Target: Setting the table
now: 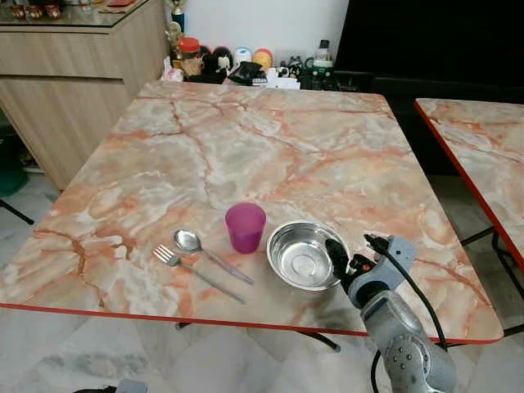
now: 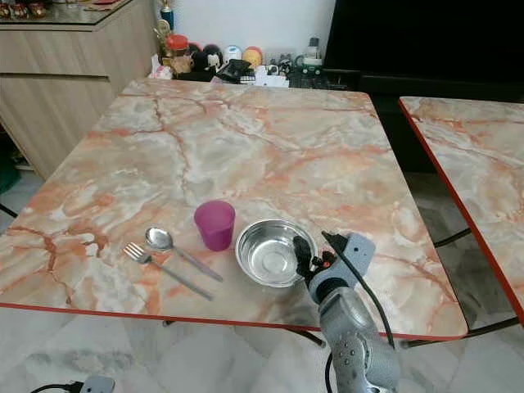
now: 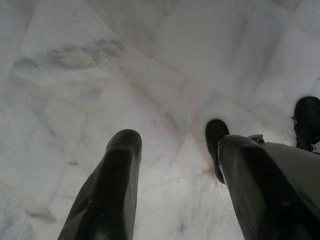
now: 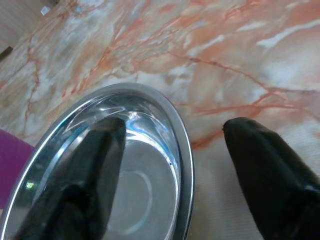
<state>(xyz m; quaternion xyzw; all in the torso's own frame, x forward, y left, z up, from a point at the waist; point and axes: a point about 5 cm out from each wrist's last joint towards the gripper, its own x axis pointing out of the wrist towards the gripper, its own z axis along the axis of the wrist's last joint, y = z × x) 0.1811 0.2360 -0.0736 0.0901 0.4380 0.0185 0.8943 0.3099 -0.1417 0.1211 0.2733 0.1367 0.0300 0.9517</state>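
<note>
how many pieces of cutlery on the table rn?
2. A spoon and a fork lie side by side near the front edge of the marble table, left of the purple cup, fork nearer the edge. None look hidden.

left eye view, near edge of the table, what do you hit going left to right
fork → spoon → purple cup → steel bowl → right gripper, open with one finger over the bowl's rim
</note>
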